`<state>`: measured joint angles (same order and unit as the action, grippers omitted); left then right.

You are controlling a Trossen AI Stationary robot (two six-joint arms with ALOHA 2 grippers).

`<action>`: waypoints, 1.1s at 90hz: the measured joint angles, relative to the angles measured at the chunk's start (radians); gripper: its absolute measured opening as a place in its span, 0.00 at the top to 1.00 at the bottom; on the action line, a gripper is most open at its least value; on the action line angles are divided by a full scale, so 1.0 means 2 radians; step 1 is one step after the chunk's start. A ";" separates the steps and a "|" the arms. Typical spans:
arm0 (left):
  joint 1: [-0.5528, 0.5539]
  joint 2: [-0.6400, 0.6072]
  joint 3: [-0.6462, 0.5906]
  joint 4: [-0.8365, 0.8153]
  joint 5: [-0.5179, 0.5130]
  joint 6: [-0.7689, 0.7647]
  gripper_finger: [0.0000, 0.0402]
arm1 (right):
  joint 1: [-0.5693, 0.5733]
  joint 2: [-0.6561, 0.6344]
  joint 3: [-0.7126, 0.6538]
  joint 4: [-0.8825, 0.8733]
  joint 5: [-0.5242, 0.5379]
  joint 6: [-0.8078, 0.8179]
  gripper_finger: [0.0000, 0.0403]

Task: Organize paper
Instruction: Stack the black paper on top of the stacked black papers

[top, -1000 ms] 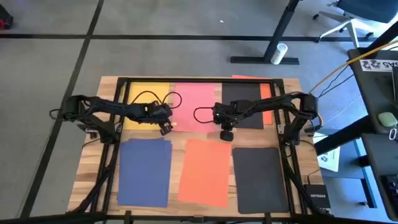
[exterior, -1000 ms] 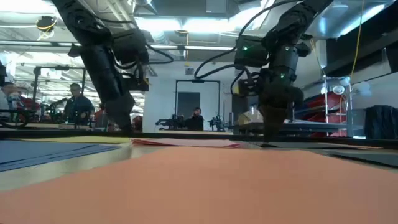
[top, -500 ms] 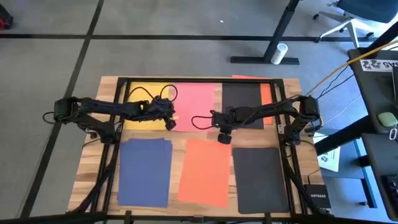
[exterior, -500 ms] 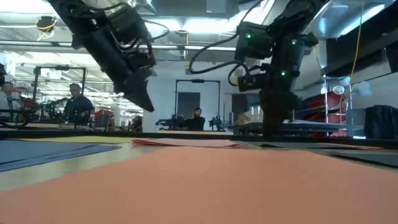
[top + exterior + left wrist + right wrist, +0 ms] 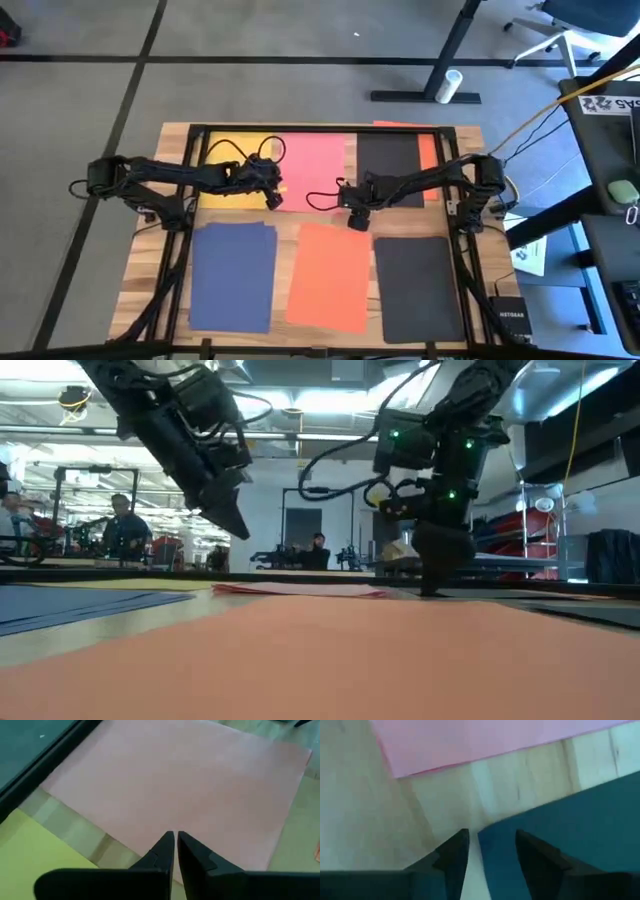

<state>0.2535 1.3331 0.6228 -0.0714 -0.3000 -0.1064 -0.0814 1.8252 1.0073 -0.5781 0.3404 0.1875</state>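
Coloured paper lies flat on the wooden table (image 5: pixel 285 228). The far row holds a yellow sheet (image 5: pixel 235 165), a pink sheet (image 5: pixel 315 165) and a black sheet (image 5: pixel 392 165) with an orange one (image 5: pixel 430 160) partly under it. The near row holds navy (image 5: pixel 233 275), orange (image 5: pixel 328 275) and black (image 5: pixel 418 288) sheets. My left gripper (image 5: pixel 175 840) hangs shut above the pink sheet's near-left part, clear of it (image 5: pixel 238 525). My right gripper (image 5: pixel 492 845) is open, lowered to table level (image 5: pixel 430 588) at the far black sheet's near-left corner. My right gripper comes from above, pointing down, at the far black sheet's near-left corner (image 5: pixel 495 832). One finger (image 5: pixel 540 855) stands over the sheet and the other (image 5: pixel 452 852) over bare wood beside its edge. I cannot tell whether they press on the sheet, which lies flat.
A black frame (image 5: pixel 320 128) runs around the table's edges. Cables loop over the pink sheet (image 5: pixel 318 195) and the yellow sheet (image 5: pixel 225 152). Bare wood strips separate the sheets. People and equipment show far behind the table (image 5: pixel 125 525).
My left gripper has risen off the table, tipped to a slant and shifted slightly toward the far edge. My right gripper has moved a little toward the table's left and gone down to the table at the black sheet's corner. The sheets lie as before.
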 joint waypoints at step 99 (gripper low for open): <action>-0.003 0.000 -0.015 -0.013 0.000 0.014 0.98 | 0.128 -0.134 0.150 -0.381 -0.291 0.248 1.00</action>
<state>0.2481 1.3331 0.5922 -0.0967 -0.2993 -0.0782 0.1745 1.5564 1.3064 -1.3411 -0.2415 0.6844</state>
